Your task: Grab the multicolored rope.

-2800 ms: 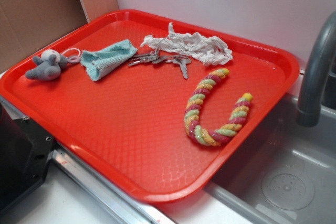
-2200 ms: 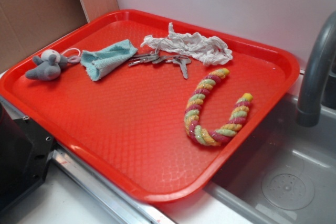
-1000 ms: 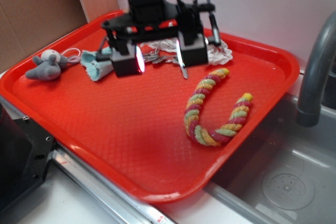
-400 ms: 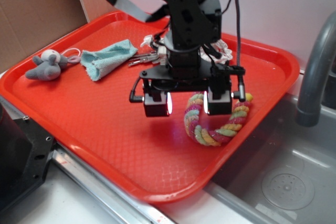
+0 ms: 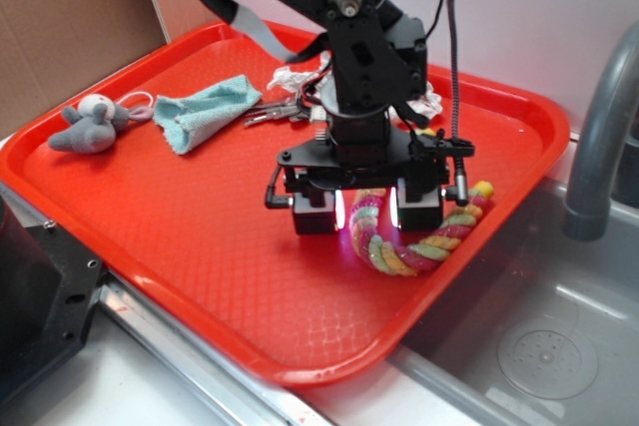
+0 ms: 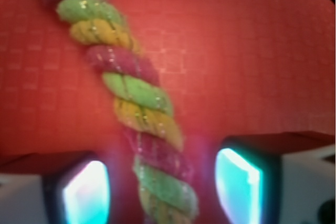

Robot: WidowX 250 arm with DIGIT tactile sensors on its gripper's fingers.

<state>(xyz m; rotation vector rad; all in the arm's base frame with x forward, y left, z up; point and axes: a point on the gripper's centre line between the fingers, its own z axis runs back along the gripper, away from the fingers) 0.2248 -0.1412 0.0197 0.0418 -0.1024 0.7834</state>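
Multicolored rope (image 6: 137, 111) lies on the red tray (image 5: 200, 236), between the claw (image 5: 367, 214) fingers, which stand apart. Squeezing and lifting are left.

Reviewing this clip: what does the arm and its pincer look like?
A black arm of boxy servo housings, with a round silver hub near the wrist. Black cables loop down its right side; a grey flat ribbon trails left. The pincer has two blocky dark fingers whose inner pads glow white, cyan in the wrist view.

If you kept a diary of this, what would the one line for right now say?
phase: pre-grasp | gripper: jaws open, straddling multicolored rope | rope: flat on red tray, not lifted
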